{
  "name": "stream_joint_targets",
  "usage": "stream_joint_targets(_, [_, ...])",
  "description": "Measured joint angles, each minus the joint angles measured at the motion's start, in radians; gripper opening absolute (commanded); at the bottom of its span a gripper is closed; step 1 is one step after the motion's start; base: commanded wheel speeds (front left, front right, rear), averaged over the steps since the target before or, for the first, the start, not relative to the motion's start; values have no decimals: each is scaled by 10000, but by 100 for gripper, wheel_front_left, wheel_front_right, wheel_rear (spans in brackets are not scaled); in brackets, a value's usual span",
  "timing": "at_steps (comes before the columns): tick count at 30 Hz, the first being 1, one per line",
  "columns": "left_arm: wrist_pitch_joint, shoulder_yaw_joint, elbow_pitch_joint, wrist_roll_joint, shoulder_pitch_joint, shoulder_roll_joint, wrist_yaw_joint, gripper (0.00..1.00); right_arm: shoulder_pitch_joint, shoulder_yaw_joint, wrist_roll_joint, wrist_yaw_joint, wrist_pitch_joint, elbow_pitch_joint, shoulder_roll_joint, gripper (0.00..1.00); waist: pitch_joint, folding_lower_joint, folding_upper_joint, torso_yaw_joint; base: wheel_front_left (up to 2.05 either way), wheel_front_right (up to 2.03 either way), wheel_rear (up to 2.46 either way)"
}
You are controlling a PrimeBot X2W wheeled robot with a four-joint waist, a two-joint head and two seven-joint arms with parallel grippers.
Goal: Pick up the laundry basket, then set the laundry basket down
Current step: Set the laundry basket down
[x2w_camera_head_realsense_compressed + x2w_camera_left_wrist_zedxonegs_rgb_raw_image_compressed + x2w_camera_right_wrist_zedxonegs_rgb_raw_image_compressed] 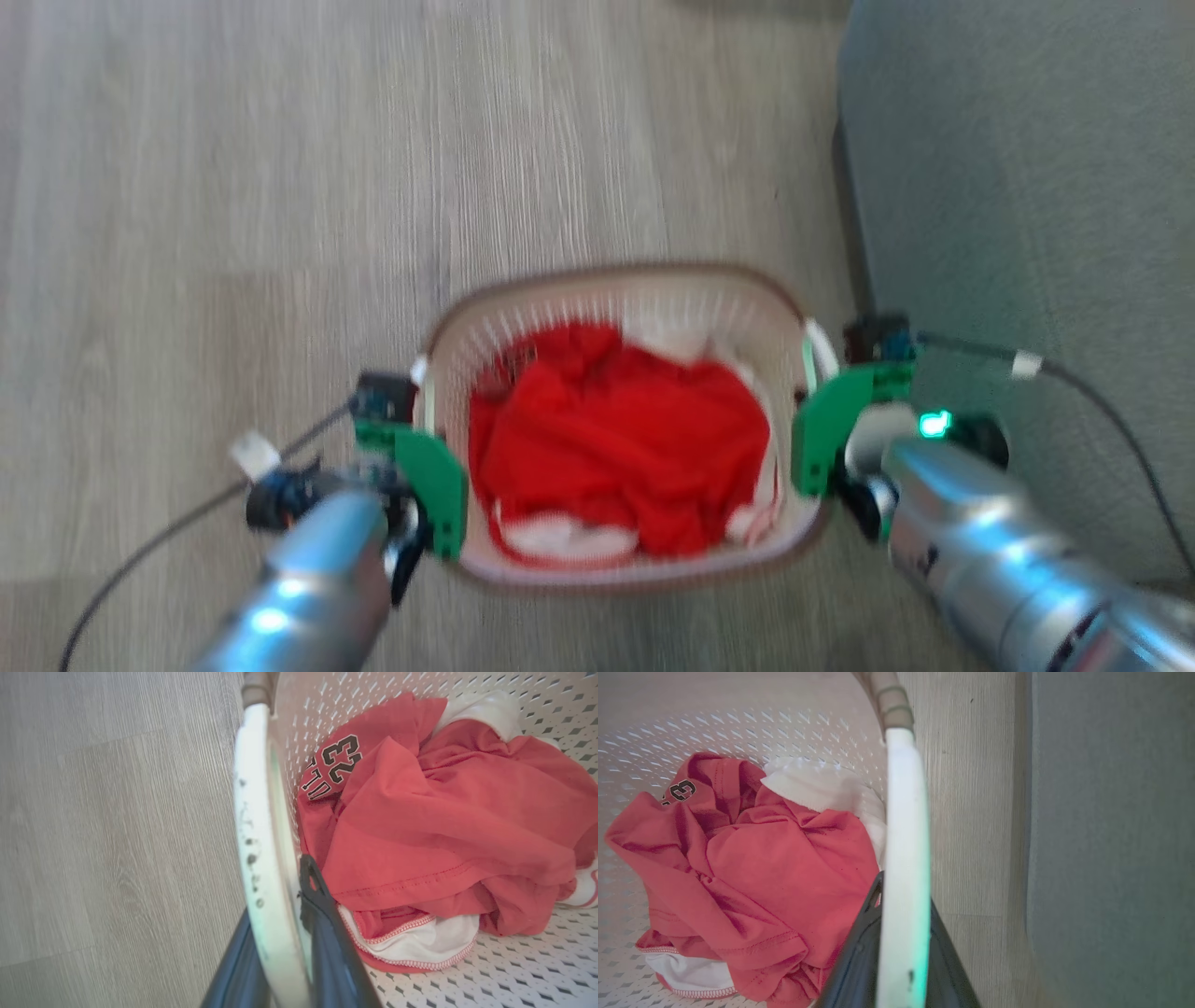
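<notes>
The laundry basket [560, 322], cream-white and perforated with a brown rim, sits between my two arms in the head view, which is blurred. Red and white clothes [616, 439] fill it, and a red shirt [444, 812] bears the number 23. My left gripper [425, 439] is shut on the basket's left white handle [254, 812], one dark finger on each side of it. My right gripper [812, 401] is shut on the right white handle [903, 812] in the same way. I cannot tell whether the basket touches the floor.
Pale wood-plank floor [233, 187] spreads to the left and ahead. A large grey upholstered piece [1027, 233] stands close to the basket's right side, with a narrow strip of floor [971, 812] between them. Dark cables [1102, 401] trail from both wrists.
</notes>
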Motion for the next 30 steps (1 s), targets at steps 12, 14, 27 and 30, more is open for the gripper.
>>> stream_joint_targets(12, [-477,-13,17,244,-2451,19,165,0,-2354,-589,-702,0,-441,151,-146,0,2710,1,-1,245,0,0,0])
stream_joint_targets(14, [-510,-23,15,245,-2740,-4,165,0,-2567,-794,-913,0,-456,150,-238,0,3145,0,-1,293,0,0,0])
stream_joint_targets(27, [-773,-155,29,336,-3811,-19,240,0,-3397,-2069,-2243,0,-631,151,-278,0,5172,-1,-1,540,0,0,0])
stream_joint_targets(30, [-832,-247,29,336,-3820,-19,242,0,-3394,-2349,-2535,0,-629,151,-276,0,5330,-1,-1,578,0,0,0])
